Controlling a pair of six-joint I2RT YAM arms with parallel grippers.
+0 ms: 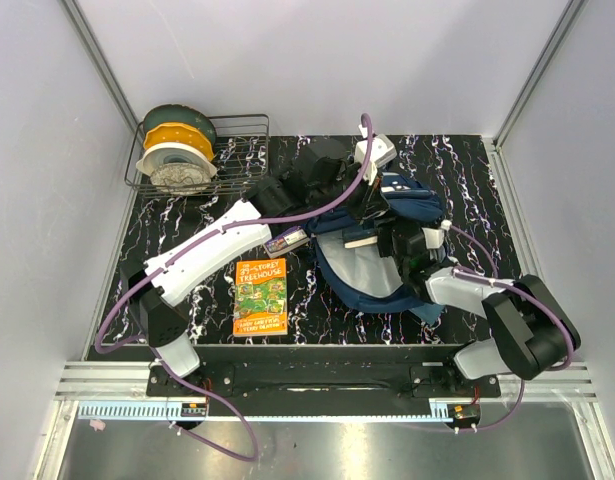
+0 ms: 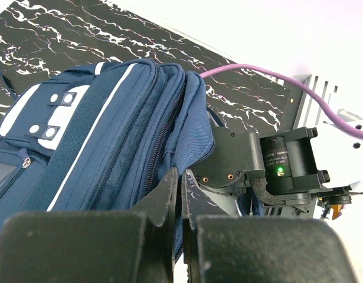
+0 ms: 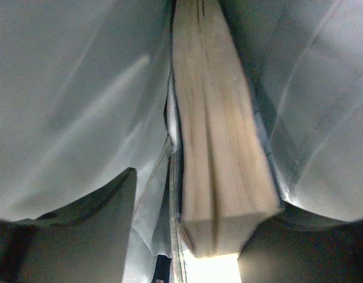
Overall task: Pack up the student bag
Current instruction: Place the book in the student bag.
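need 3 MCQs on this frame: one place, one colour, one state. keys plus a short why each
1. Where does the orange treehouse book lie?
A) inside the student bag
B) on top of the student bag
C) flat on the table, left of the student bag

2. The student bag's outer fabric is:
A) navy blue with white stripes
B) red
C) green

3. The student bag is:
A) zipped shut
B) open, with a second book inside
C) folded flat

Key:
1 C: the top view shows its cover face up on the marbled table, apart from the bag.
2 A: the left wrist view shows navy cloth with white stripes.
3 B: the right wrist view shows page edges between walls of pale lining.
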